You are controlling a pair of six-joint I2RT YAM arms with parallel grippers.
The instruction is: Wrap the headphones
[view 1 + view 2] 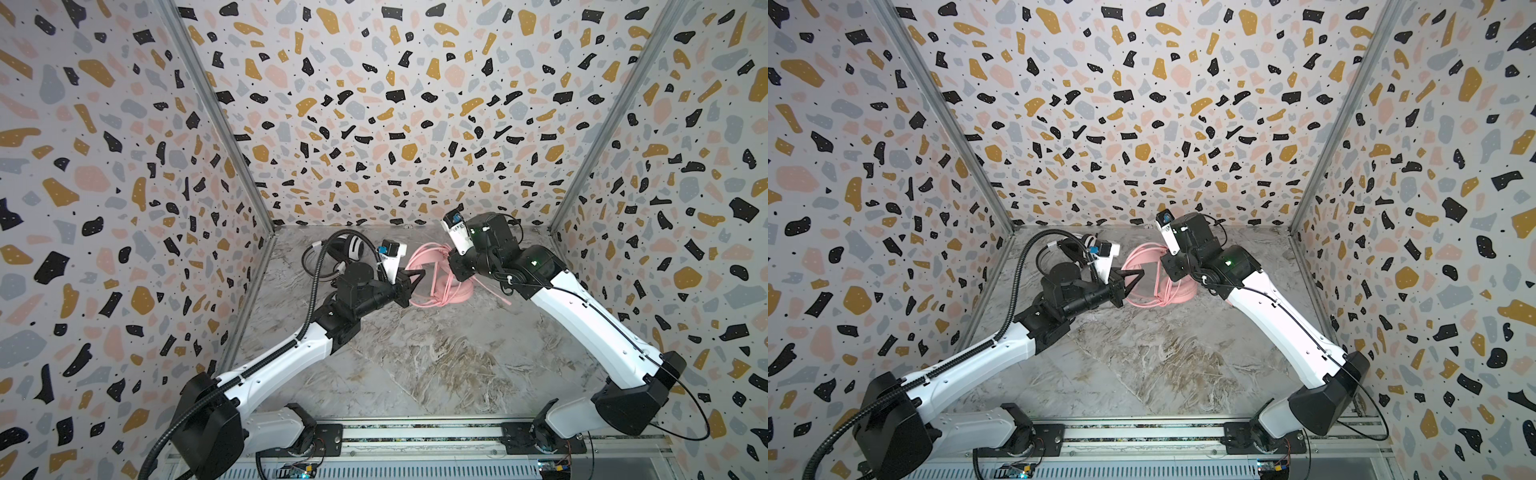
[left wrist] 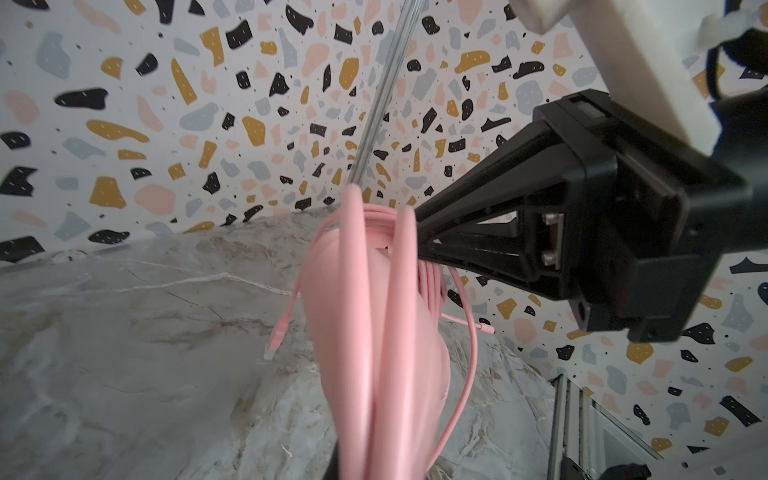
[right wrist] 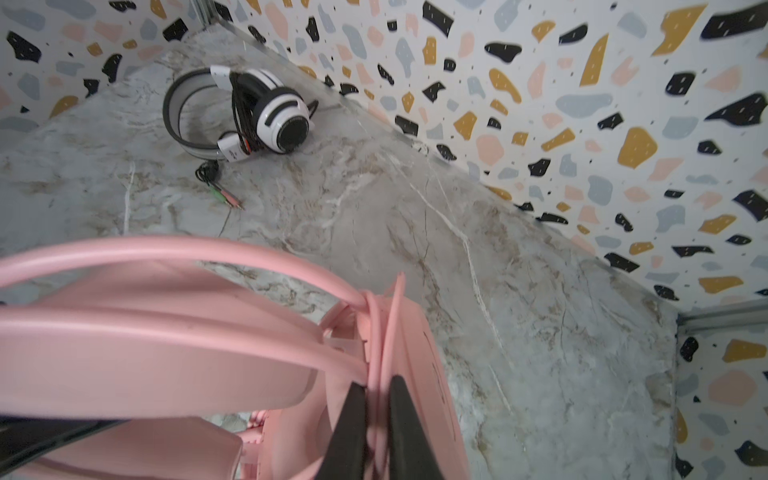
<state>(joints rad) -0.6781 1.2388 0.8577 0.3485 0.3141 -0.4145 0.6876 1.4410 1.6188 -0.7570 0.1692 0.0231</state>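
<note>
Held up far-centre above the table, pink headset (image 1: 1178,293), braced left by the closed left pincer (image 1: 419,274); right pincer (image 3: 376,380), right of it, pinching the pink cable (image 3: 383,332).

The near half of the table (image 1: 436,365) is open to me from left to right. Far centre is blocked by the pink headphones (image 1: 432,278), their loose cable (image 1: 494,293) trailing right. The white headphones (image 1: 355,248) fill the far left corner.
</note>
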